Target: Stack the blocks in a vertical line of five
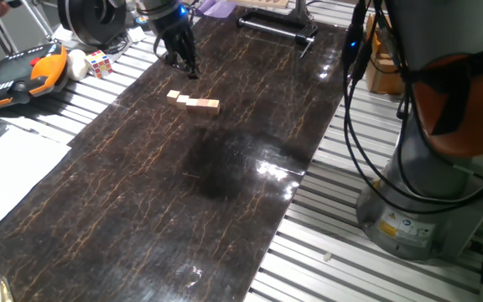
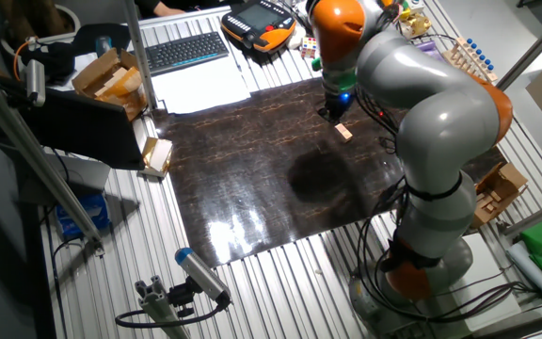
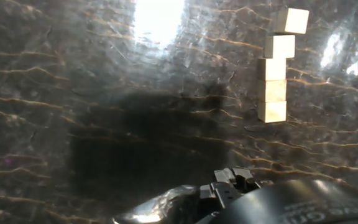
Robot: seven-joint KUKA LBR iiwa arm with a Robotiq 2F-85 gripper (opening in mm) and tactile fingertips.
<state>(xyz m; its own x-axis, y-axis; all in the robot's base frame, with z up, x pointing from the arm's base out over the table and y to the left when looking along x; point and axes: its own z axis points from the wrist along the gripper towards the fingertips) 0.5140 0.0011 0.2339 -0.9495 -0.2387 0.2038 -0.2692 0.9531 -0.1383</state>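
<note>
We find the blocks (image 3: 275,65) lying flat on the dark table (image 1: 225,210) as a line of five, seen most clearly in the hand view. The three nearer the bottom of that view sit flush, face to face. The upper two step off to the right, so the line bends at that end. In one fixed view the same blocks (image 1: 194,101) read as a short, slightly staggered row.

The gripper (image 1: 179,57) stands apart from the row, toward the far end of the table, and holds nothing that we can see. Whether its fingers are parted or closed we cannot tell: they are dark against a dark surface in both fixed views, and the hand view shows only part of the housing.

Our judgement: the line exists but is not true, and the remaining work is to straighten the two offset blocks.

Recommendations for that step:
- Approach from the offset side and push toward the line's axis, not along it, so the seated three stay undisturbed.
- Push with a flat finger face against a block's side; a corner contact would likely spin it.
- Move slowly; the glossy top suggests the blocks slide freely.
</note>
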